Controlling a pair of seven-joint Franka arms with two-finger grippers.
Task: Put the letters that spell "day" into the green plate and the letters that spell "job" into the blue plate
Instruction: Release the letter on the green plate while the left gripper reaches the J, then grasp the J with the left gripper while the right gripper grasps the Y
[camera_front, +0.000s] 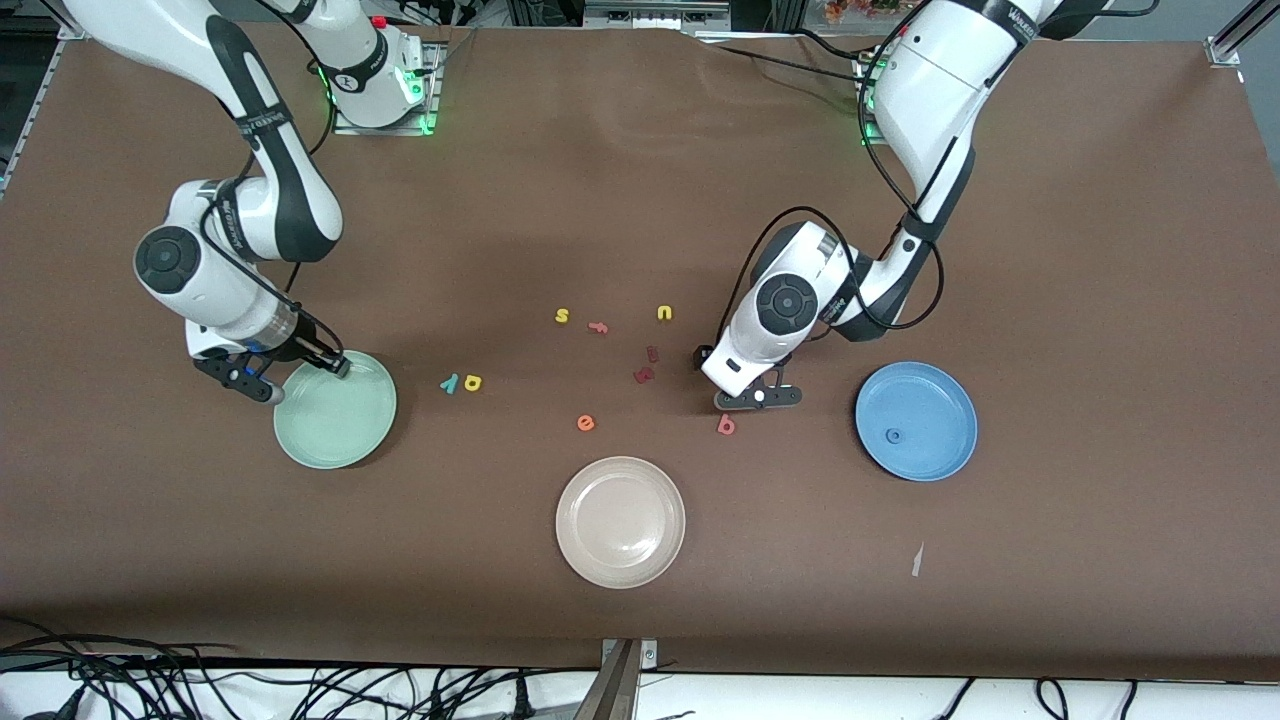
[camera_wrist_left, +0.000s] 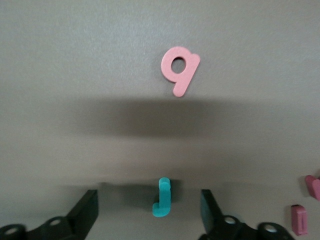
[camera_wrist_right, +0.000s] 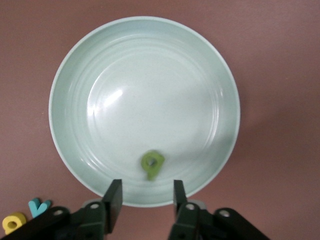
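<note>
The olive-green d (camera_wrist_right: 152, 164) lies loose in the green plate (camera_wrist_right: 100, 65), close to its rim. My right gripper (camera_wrist_right: 145, 194) hangs open just above that rim (camera_front: 305, 380), holding nothing. The teal y (camera_front: 450, 383) and yellow a (camera_front: 472, 382) lie on the table beside the green plate (camera_front: 345, 425). My left gripper (camera_wrist_left: 149, 200) is low over the table (camera_front: 757, 397), open, with the teal j (camera_wrist_left: 161, 197) standing between its fingers, clear of both. The salmon b (camera_wrist_left: 180, 70) lies just nearer the front camera (camera_front: 726, 425). A blue o (camera_front: 893, 436) rests in the blue plate (camera_front: 930, 395).
A beige plate (camera_front: 620, 520) sits near the table's front edge. Scattered mid-table are a yellow s (camera_front: 562, 316), a salmon f (camera_front: 598, 327), a yellow u (camera_front: 664, 313), two dark red letters (camera_front: 647, 365) and an orange e (camera_front: 585, 423).
</note>
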